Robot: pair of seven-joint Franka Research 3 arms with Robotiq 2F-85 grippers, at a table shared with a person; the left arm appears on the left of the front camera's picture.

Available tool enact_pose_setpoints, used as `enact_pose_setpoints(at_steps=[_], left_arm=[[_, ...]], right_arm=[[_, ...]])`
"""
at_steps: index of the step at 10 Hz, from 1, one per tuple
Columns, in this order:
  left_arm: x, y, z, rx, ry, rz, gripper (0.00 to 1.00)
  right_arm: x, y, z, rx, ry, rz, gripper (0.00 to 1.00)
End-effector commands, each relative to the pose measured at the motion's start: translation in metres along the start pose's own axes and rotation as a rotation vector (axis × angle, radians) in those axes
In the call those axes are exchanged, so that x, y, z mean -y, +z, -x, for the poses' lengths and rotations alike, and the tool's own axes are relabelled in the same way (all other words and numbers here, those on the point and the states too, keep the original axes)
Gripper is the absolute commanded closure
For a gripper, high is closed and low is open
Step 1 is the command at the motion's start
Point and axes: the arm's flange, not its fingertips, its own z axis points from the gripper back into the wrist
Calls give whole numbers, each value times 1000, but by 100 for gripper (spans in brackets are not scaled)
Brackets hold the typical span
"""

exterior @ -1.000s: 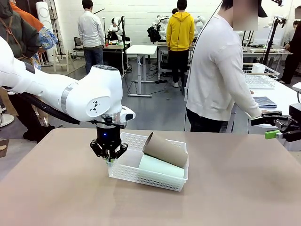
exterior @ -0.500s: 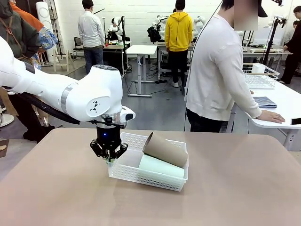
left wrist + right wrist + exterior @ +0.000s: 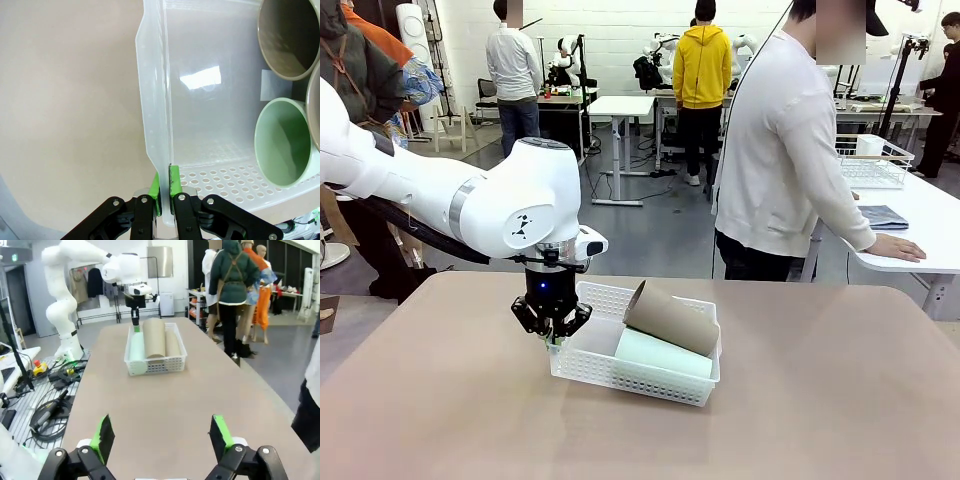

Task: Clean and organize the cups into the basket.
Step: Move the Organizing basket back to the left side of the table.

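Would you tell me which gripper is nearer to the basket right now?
The left. The left gripper is shut on the basket rim at its end, touching it. The right gripper hangs open over bare table, well away from the basket.

A person in a white sweatshirt (image 3: 782,150) stands at the far edge of the tan table (image 3: 820,400), one palm flat on a neighbouring white table (image 3: 920,215). That white table carries a white wire basket (image 3: 875,160) and a folded grey cloth (image 3: 883,216) near its front edge.
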Motion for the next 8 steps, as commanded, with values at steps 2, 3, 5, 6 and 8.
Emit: enact_pose_setpoints(at_steps=[2, 3, 5, 6, 8], left_arm=[[-1, 3, -1, 12, -1, -10, 100], [-1, 3, -1, 12, -1, -10, 100], [-1, 3, -1, 12, -1, -10, 100], [-1, 3, -1, 12, -1, -10, 100], [-1, 3, -1, 12, -1, -10, 100]], right_arm=[[-12, 38, -6, 70, 51, 37, 0], [-18, 44, -8, 87, 53, 42, 0], [-13, 29, -3, 30, 14, 34, 0], [-13, 29, -3, 30, 14, 34, 0], [-13, 29, -3, 30, 14, 34, 0]])
